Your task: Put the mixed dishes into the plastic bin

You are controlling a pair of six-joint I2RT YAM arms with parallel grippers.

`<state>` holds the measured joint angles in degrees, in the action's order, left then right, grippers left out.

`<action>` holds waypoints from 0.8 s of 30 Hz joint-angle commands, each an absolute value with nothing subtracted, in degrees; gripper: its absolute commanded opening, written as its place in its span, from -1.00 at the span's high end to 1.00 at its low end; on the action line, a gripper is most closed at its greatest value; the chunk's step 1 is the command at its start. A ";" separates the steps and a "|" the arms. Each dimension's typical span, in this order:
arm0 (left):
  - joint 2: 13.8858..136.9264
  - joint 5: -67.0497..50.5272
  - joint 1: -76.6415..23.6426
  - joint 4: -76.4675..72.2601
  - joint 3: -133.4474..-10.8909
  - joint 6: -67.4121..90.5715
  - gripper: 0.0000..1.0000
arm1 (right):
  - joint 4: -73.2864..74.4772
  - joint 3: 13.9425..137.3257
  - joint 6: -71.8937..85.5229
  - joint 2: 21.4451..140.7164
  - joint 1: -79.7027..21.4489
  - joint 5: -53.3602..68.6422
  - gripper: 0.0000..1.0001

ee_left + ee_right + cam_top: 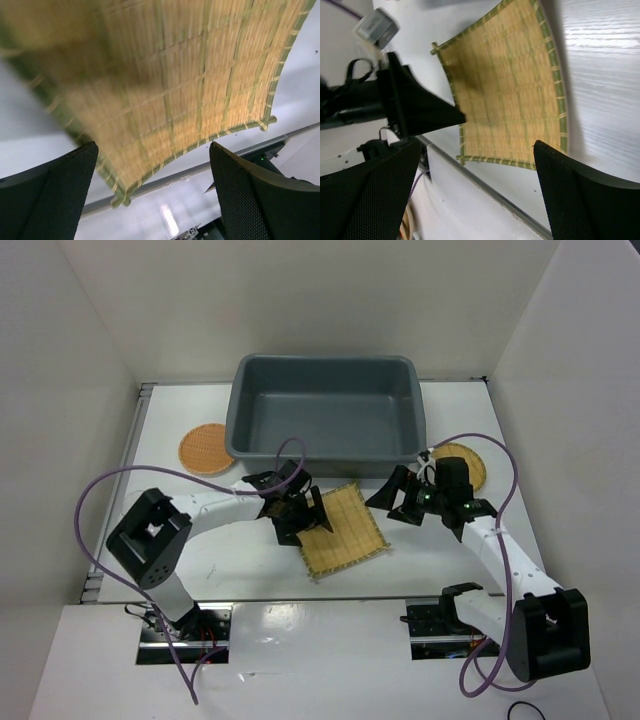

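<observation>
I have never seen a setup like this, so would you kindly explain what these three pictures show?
Two robot arms are bolted to a white table. The overhead picture shows both; the other two come from cameras on their wrists, with black fingers at the bottom corners. The left gripper hangs open over the edge of a square bamboo mat; the right gripper is open beside it. Neither holds anything. Behind sits an empty grey bin, with an orange-brown tray to its left and a yellow tray partly hidden on the right.
</observation>
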<state>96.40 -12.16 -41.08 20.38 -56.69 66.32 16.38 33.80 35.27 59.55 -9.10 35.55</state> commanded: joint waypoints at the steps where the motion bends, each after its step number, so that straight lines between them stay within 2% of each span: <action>1: 89.85 -7.30 -41.04 27.32 -58.01 66.62 -0.97 | 18.19 34.45 34.98 57.30 -8.35 29.90 -0.94; 8: 78.94 -7.29 -41.04 28.13 -51.88 73.46 -1.00 | 18.72 33.76 35.77 58.62 -8.35 27.95 -0.94; 15: 71.11 -12.65 -41.57 10.58 -35.44 79.36 -1.00 | 19.34 31.47 39.81 63.10 -8.35 31.29 -0.94; 17: 72.15 -12.66 -41.57 7.40 -32.61 79.37 -0.97 | 18.73 30.33 40.69 64.68 -8.35 31.29 -0.94; 24: 83.83 -14.24 -41.57 2.29 -35.24 76.37 -0.97 | 18.20 29.79 41.22 70.04 -8.35 29.36 -0.94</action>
<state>80.36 -13.80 -41.36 8.27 -34.39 76.75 18.92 30.37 40.29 68.36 -8.71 30.55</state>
